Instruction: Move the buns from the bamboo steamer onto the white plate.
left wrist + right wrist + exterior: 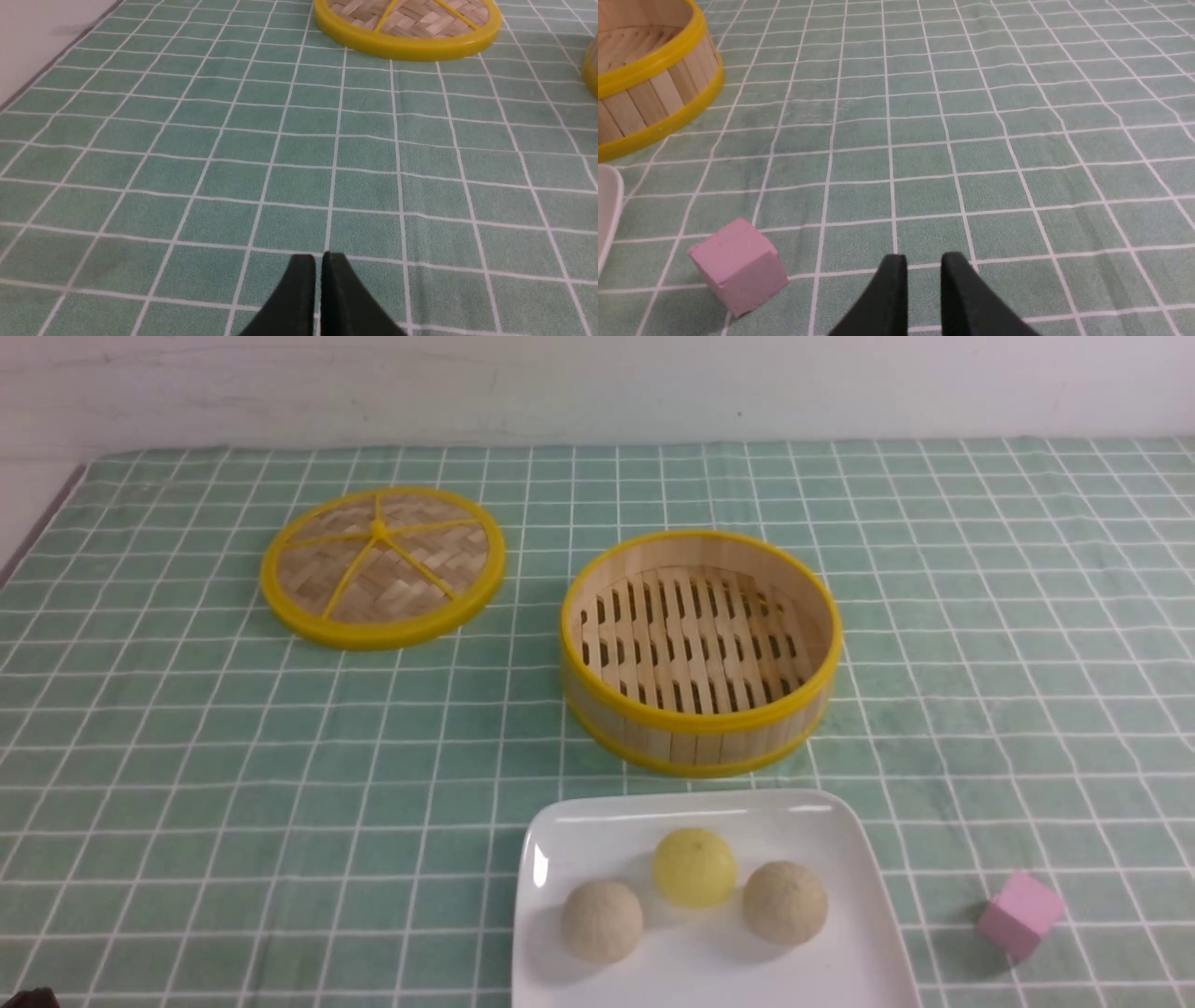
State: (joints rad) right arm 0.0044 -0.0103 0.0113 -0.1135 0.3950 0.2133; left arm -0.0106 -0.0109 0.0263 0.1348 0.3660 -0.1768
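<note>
Three buns lie on the white plate (581, 829) at the table's near edge: a beige one (601, 920), a yellow one (694, 867) and a second beige one (785, 903). Behind the plate stands the bamboo steamer (700, 733), with only its slatted floor showing inside. Neither arm reaches into the front view. My left gripper (321, 255) hovers low over bare cloth, its fingers almost touching and holding nothing. My right gripper (923, 256) is open a little over the cloth, nothing between its fingers. The steamer (654, 88) and the plate's corner (607, 205) show at the edge of the right wrist view.
The flat woven lid (373, 633) lies at the back left and also shows in the left wrist view (406, 44). A pink cube (1020, 913) sits on the green checked cloth to the right of the plate, close to my right gripper (738, 266).
</note>
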